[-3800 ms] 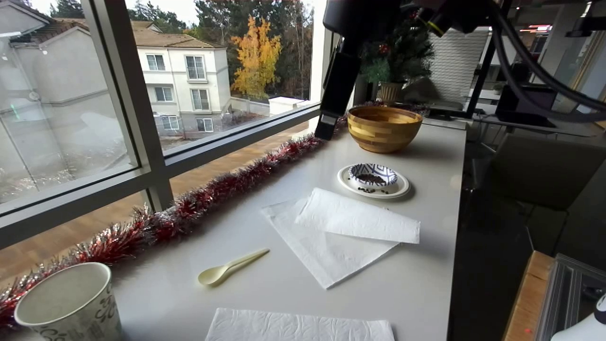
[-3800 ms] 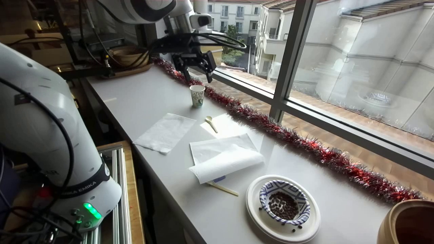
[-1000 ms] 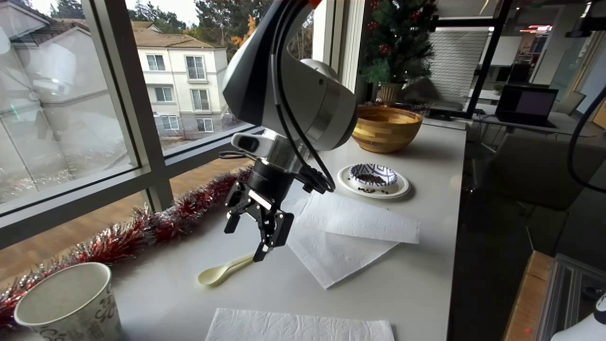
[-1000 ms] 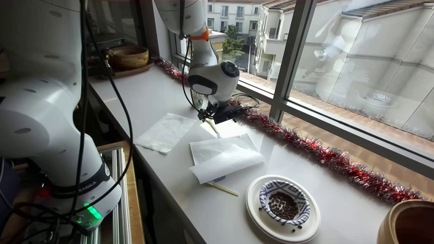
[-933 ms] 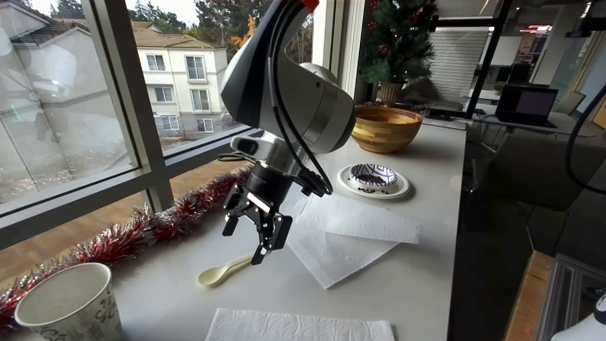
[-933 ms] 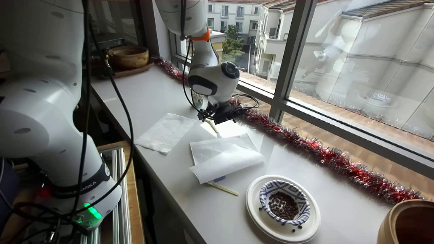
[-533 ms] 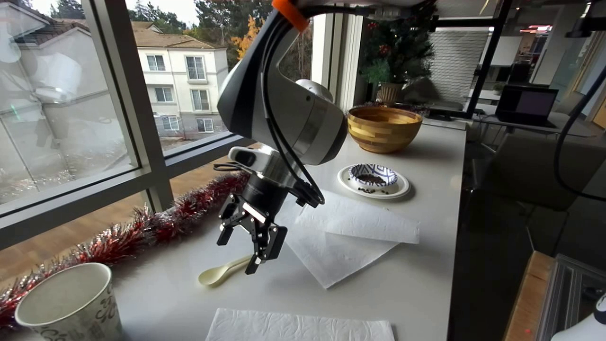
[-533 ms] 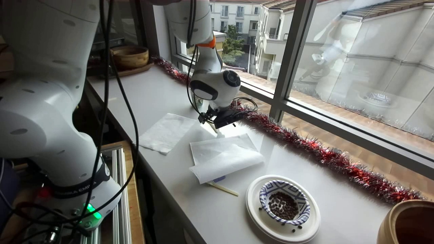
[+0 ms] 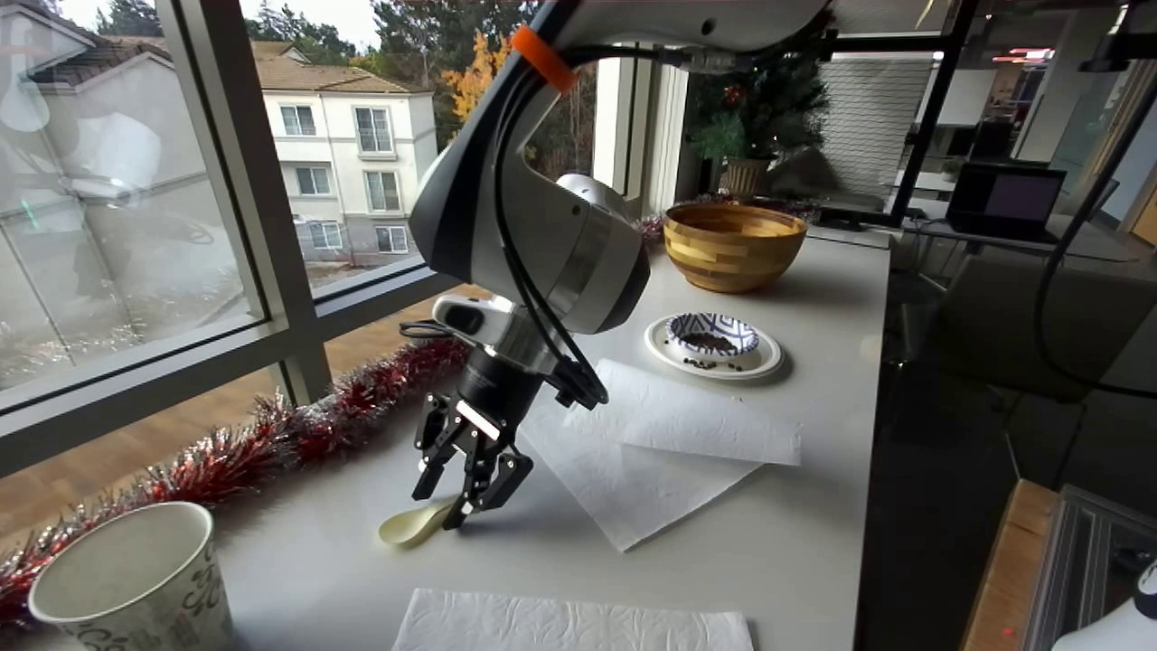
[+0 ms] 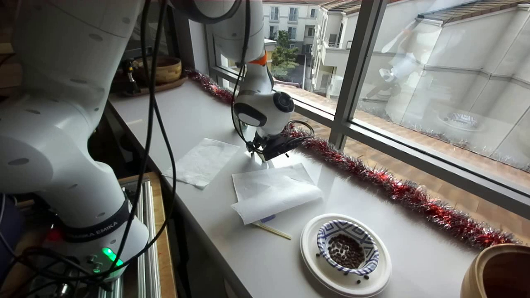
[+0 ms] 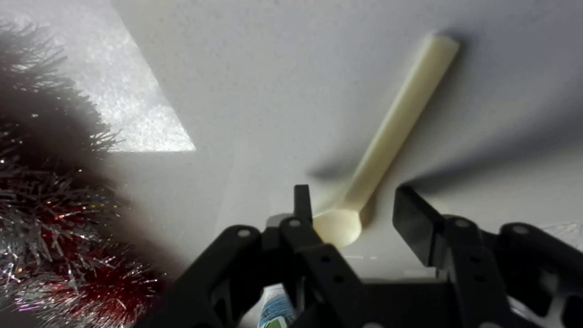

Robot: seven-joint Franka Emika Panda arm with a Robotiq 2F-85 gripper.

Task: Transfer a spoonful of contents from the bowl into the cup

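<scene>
The pale yellow spoon [image 11: 396, 127] lies on the table, its scoop [image 9: 409, 526] toward the cup. My gripper [image 11: 353, 196] points down low over it with jaws partly open, the scoop end of the handle showing between the fingers. A gap separates the spoon from the right finger [image 11: 412, 228]; whether the left one touches it I cannot tell. At lower left in an exterior view stands the white paper cup [image 9: 194, 592], upright. The blue-patterned bowl [image 9: 714, 322] holds dark bean-like pieces [image 10: 343, 250].
Under the bowl is a white plate [image 10: 307, 252] with a few loose beans. Paper towels [image 9: 687, 416] lie on the table, with another pale handle [image 10: 273, 230] sticking out beneath. Tinsel [image 9: 208, 461] runs along the window. A wooden bowl [image 9: 735, 258] stands beyond the plate.
The gripper has come down to the spoon. Over the last second it has sunk closer to the table and its jaws have narrowed. The spoon lies where it was.
</scene>
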